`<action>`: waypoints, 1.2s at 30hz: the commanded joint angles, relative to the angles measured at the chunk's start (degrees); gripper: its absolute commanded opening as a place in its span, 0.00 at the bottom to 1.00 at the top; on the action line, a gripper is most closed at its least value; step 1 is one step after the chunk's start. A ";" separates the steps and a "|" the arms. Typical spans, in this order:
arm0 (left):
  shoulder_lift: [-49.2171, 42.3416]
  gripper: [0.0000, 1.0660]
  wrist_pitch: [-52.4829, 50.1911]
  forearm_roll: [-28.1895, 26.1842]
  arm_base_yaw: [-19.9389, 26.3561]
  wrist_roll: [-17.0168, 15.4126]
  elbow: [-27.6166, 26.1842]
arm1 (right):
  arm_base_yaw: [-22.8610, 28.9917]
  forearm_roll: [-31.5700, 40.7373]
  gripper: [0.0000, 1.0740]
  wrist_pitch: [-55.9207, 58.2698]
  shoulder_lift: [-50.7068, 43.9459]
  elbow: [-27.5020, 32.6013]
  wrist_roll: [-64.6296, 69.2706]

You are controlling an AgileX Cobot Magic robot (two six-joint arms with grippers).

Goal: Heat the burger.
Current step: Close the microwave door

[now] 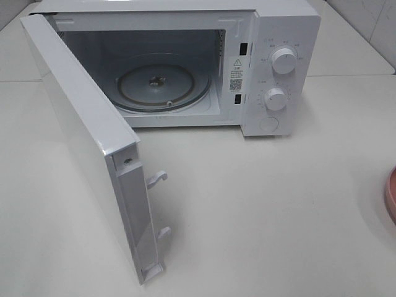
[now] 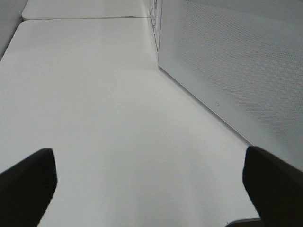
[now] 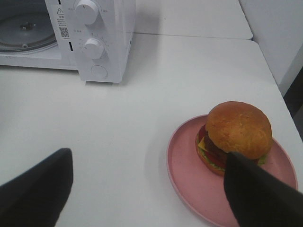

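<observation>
The burger [image 3: 239,127], with a golden-brown domed bun over dark filling, sits on a flat pink plate [image 3: 189,175] in the right wrist view. My right gripper [image 3: 147,189] is open just short of it. One dark fingertip [image 3: 260,194] overlaps the plate's near side and the burger's edge, and nothing is between the fingers. My left gripper [image 2: 147,189] is open wide over bare table beside the microwave door [image 2: 236,71]. Neither gripper shows in the exterior high view, where only the plate's rim [image 1: 391,195] appears at the far right edge and the burger is out of frame.
The white microwave [image 1: 278,37] stands at the back with its door [image 1: 80,142] swung wide out toward the front left. Its glass turntable [image 1: 162,86] is bare. Two dials [image 1: 283,60] are on its right panel. A white table [image 1: 260,216] lies between microwave and plate.
</observation>
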 commanded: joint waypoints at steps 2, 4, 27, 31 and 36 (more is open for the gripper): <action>-0.86 0.94 -0.86 0.06 0.23 -0.52 -0.06 | -0.46 0.23 0.71 -0.29 -2.23 2.46 -0.40; -0.86 0.94 -0.86 0.06 0.23 -0.52 -0.06 | -0.46 0.23 0.71 -0.57 -2.98 3.32 -0.40; -0.86 0.94 -0.86 0.06 0.23 -0.40 -0.06 | -0.57 0.63 0.71 -0.69 -6.07 4.35 -0.23; -0.86 0.94 -0.86 0.06 0.23 -0.40 -0.06 | -0.57 0.63 0.71 -0.69 -6.07 4.35 -0.23; -0.86 0.94 -0.86 0.06 0.23 -0.40 -0.06 | -0.57 0.63 0.71 -0.69 -6.07 4.35 -0.23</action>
